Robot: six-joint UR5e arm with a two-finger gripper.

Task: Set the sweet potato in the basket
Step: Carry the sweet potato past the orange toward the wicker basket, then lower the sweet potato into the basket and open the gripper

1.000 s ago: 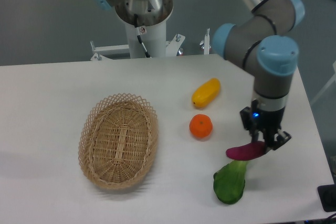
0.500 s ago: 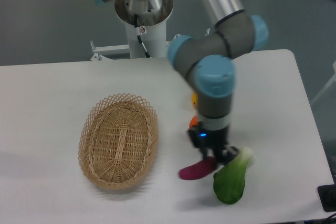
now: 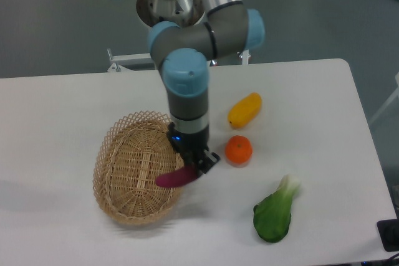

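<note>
over the basket's [image 3: 141, 167] right rim the gripper [image 3: 194, 167] is hanging with its fingers pinching the right end of the sweet potato [image 3: 176, 178], which is lying nearly level in the air and reaching leftward across the woven edge, apparently not touching the wicker. it is looking like a light, stiff little tuber, smooth-skinned and tapering at both ends, so a grip at one tip is risking a swivel or a slip; a hold nearer the thicker middle would probably be steadier, though so small a load is unlikely to be straining the fingers. its magenta skin is looking matte and firm rather than bruisable, so a short drop into the basket is probably doing it no harm. the basket is oval, shallow, pale tan, with an open lattice rim and a tighter weave across its floor, and it is sitting on the plain white table [image 3: 56, 110]. to the right, well apart from the basket, a round glossy orange [image 3: 238, 150], a yellow oblong fruit [image 3: 244, 109] and a leafy green vegetable [image 3: 274, 214] are lying.
</note>
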